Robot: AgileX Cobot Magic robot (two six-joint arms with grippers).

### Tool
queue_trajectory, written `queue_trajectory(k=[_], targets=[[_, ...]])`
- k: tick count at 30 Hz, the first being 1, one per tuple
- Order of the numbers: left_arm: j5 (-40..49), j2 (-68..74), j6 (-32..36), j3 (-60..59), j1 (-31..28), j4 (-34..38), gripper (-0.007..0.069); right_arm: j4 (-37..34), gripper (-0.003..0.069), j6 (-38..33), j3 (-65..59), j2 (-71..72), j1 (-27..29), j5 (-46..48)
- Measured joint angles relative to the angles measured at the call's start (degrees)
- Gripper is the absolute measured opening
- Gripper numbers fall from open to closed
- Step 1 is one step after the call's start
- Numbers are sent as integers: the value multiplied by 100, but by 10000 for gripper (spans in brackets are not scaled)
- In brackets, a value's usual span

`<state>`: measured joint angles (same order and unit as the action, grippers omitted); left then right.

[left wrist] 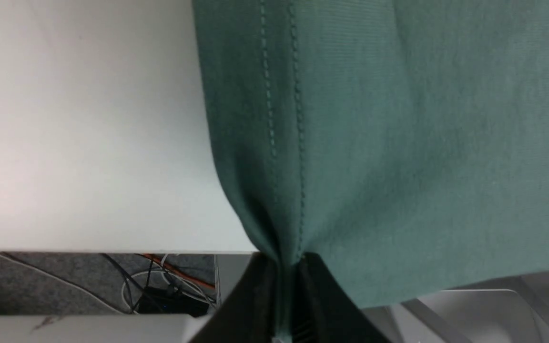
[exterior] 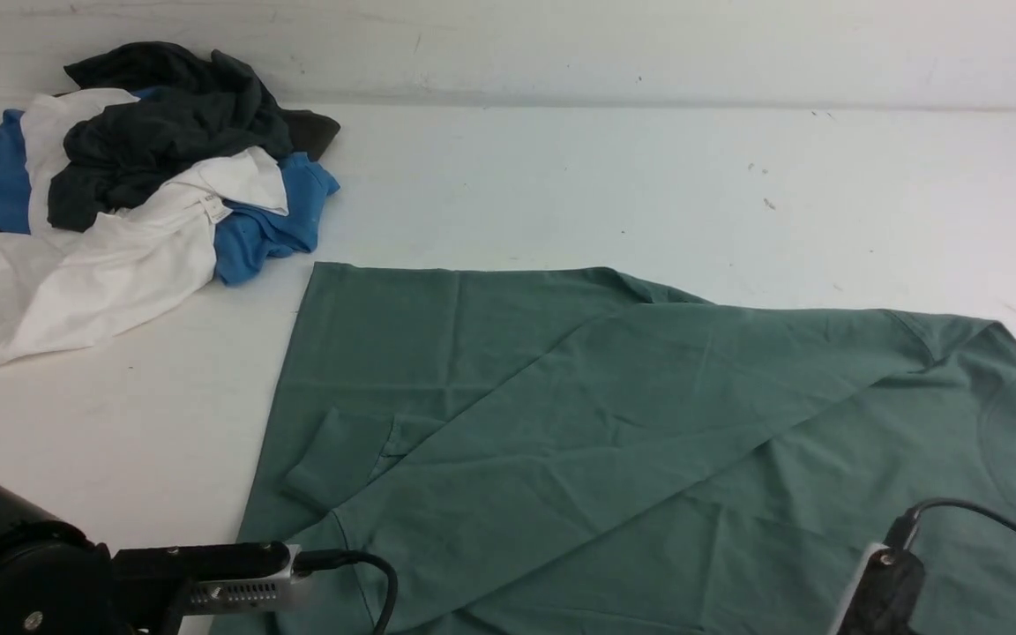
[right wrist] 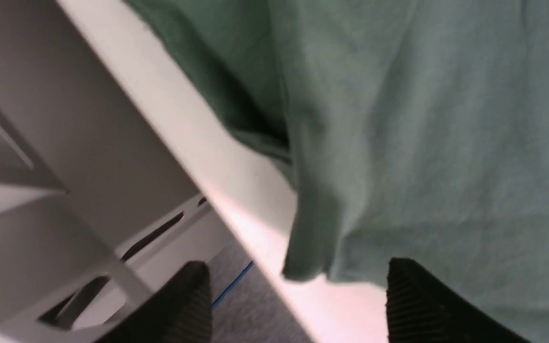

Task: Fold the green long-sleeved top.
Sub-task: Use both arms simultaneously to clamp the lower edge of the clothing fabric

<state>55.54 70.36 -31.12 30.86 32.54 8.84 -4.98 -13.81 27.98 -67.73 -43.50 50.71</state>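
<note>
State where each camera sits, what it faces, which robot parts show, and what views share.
Front: between the arms, facing forward over the table at the green top and garment pile; left arm and right arm low in frame.
Left wrist: on left arm, facing the top's hem; left gripper shut on it.
Right wrist: on right arm, facing the top's edge; right gripper open.
Shared: green top, table.

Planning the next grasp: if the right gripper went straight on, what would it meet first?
Probably the top, its edge draped at the table rim, just ahead of the open right gripper; depth is unclear.
</note>
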Motion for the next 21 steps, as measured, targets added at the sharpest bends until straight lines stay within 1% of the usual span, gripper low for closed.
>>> queue_trajectory(k=[6,8,9,10,11,12,13,14,15,16,19,21], targets=[[1,0,-15,0,0,0,27,227,466,102,-54,-728,0,-517],[11,0,-15,0,0,0,27,277,440,205,-48,-1010,-6,-605],[16,0,-15,0,0,0,27,359,387,313,34,-1170,-19,-561],[16,0,-15,0,0,8,27,359,379,323,44,-1180,-19,-551],[39,-7,-15,0,0,56,27,498,288,400,126,-1249,-19,-468],[72,-7,-15,6,0,85,27,498,237,428,155,-1257,-19,-418],[146,-7,-17,42,0,130,27,498,154,456,202,-1259,-19,-326],[184,-7,-17,64,0,145,27,498,140,454,202,-1259,-19,-326],[304,-7,-17,159,0,170,27,529,71,502,267,-1210,-38,-169],[379,-7,-17,270,0,177,27,594,33,558,348,-1119,-50,-29],[508,-7,-31,752,3,-1,27,932,13,698,626,-797,-50,433],[614,0,-102,1295,-67,-225,27,1398,12,952,1002,-471,-33,779]])
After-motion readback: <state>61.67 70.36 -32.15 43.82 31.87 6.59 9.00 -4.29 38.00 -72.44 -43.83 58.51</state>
